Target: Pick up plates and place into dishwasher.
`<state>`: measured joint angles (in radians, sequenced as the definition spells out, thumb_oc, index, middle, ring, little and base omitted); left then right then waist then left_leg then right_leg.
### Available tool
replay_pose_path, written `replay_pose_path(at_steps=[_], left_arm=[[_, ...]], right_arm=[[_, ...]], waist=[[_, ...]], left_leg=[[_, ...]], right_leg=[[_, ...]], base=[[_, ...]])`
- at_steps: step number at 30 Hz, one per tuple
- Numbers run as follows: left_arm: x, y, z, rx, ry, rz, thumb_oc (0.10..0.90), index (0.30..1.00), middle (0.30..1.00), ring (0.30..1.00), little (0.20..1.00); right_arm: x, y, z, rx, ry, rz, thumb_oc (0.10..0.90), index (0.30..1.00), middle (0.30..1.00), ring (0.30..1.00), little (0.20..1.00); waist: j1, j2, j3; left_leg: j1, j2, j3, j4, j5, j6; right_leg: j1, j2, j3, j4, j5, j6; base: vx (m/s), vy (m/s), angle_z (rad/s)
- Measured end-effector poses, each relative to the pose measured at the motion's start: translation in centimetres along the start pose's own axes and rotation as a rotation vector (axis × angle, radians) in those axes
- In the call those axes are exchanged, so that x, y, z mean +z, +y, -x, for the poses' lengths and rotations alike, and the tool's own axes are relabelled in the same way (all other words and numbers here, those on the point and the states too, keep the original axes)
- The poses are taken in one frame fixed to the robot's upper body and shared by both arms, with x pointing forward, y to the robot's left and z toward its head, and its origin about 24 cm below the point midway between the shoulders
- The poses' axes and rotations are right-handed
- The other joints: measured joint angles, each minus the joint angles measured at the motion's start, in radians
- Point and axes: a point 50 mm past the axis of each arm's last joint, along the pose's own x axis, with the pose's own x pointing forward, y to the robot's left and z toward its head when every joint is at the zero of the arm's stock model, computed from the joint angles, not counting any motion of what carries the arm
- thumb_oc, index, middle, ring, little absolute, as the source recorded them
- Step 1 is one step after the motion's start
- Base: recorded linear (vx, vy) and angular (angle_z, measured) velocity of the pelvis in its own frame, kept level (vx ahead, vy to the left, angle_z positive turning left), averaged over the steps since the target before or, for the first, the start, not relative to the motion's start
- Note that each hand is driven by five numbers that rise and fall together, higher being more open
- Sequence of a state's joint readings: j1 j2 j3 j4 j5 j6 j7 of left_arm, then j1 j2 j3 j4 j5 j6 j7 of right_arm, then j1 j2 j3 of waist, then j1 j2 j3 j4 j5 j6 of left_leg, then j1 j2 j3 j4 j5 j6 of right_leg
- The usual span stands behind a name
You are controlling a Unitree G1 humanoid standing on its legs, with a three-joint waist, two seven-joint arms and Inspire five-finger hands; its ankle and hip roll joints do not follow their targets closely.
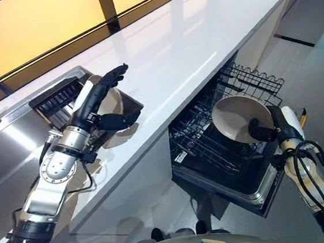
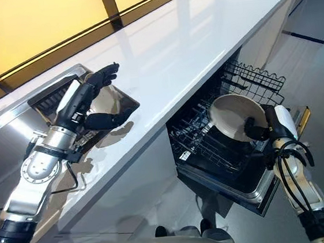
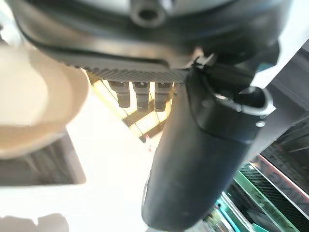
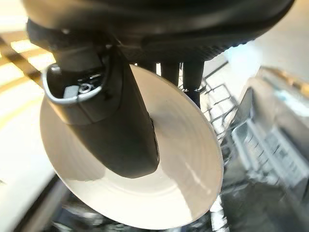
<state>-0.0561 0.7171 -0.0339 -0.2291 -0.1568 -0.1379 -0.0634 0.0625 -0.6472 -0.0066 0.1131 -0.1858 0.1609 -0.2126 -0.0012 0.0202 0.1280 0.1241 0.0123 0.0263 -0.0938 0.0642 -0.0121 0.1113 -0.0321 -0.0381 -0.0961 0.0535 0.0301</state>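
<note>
Right hand (image 1: 266,127) pinching round glossy cream plate (image 1: 235,119) above wire dishwasher rack (image 1: 213,136); left hand (image 1: 104,98) spread wide.

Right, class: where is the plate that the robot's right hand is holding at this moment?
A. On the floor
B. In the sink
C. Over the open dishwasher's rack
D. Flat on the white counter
C: the right hand pinches the plate at its rim, tilted above the wire rack of the open dishwasher, below the counter's edge.
</note>
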Motion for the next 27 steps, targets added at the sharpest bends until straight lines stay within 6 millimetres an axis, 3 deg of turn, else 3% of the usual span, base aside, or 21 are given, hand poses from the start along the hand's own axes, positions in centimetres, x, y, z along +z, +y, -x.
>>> replay_pose_path(at_steps=[5,17,27], left_arm=[[-0.3,0.4,0.3,0.017,0.017,-0.01,0.8,0.9,0.9,0.9,0.9],[-0.1,0.2,0.1,-0.017,-0.005,-0.015,0.8,0.9,0.9,0.9,0.9],[-0.2,-0.6,-0.8,-0.066,-0.009,-0.007,0.8,0.9,0.9,0.9,0.9]], right_arm=[[-0.8,0.7,-0.8,0.03,0.051,0.041,0.1,0.3,0.3,0.3,0.2],[1.8,5.0,-3.8,0.204,0.042,0.138,0.1,0.3,0.3,0.3,0.2],[2.4,6.7,-5.9,0.236,0.158,0.273,0.1,0.3,0.3,0.3,0.2]], waist=[[0.031,0.003,0.002],[0.096,0.009,0.006],[0.135,0.01,0.007]], left_leg=[[-0.004,-0.002,-0.026,0.002,0.007,0.0],[-0.009,-0.019,-0.086,0.005,0.024,0.008],[-0.014,-0.025,-0.12,0.005,0.035,0.007]], right_leg=[[0.006,-0.002,-0.022,0.0,-0.001,-0.001],[0.029,-0.017,-0.07,0.0,-0.008,0.008],[0.041,-0.022,-0.095,-0.001,-0.009,0.005]], base=[[0.04,-0.005,0.15],[0.02,-0.005,0.15],[0.01,0.013,0.11]])
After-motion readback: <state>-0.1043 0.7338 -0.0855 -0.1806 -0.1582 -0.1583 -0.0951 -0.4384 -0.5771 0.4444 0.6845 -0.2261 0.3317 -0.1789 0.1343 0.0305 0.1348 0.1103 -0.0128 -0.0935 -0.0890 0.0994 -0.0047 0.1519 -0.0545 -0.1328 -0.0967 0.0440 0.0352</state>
